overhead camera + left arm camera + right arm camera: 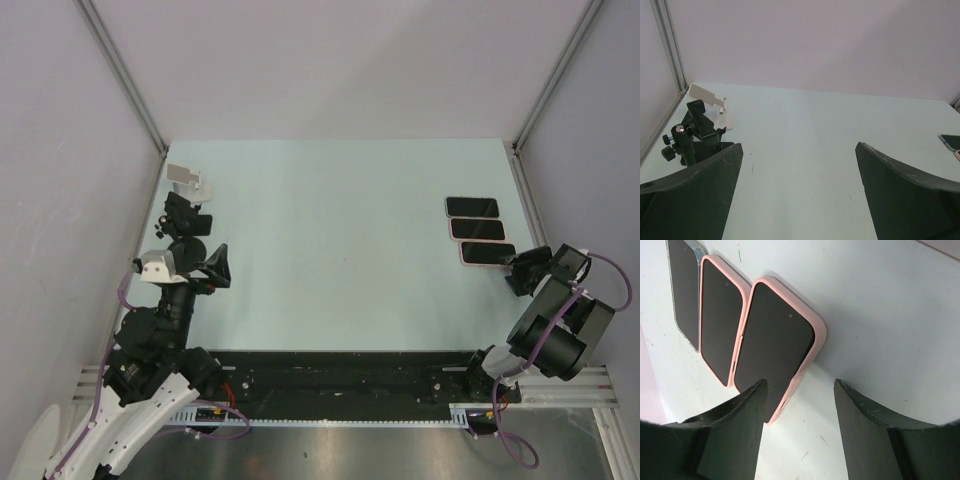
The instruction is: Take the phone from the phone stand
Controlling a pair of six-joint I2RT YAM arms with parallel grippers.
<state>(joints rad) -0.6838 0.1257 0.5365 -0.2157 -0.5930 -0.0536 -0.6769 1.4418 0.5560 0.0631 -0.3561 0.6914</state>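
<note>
Fingers (740, 440) on your right gripper (799, 385) sit apart above the nearest pink-cased phone (775, 335), left gripper (799, 146) wide too; black phone stand (692, 132) is empty, so the job looks done.

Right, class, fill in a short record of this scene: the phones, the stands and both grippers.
phones: three, flat in a row, right side of the table
white stand: far left, holds no phone
black stand: just in front of the white one, holds no phone
left gripper: open, near the black stand, holding nothing
right gripper: open, at the nearest phone, holding nothing
</note>
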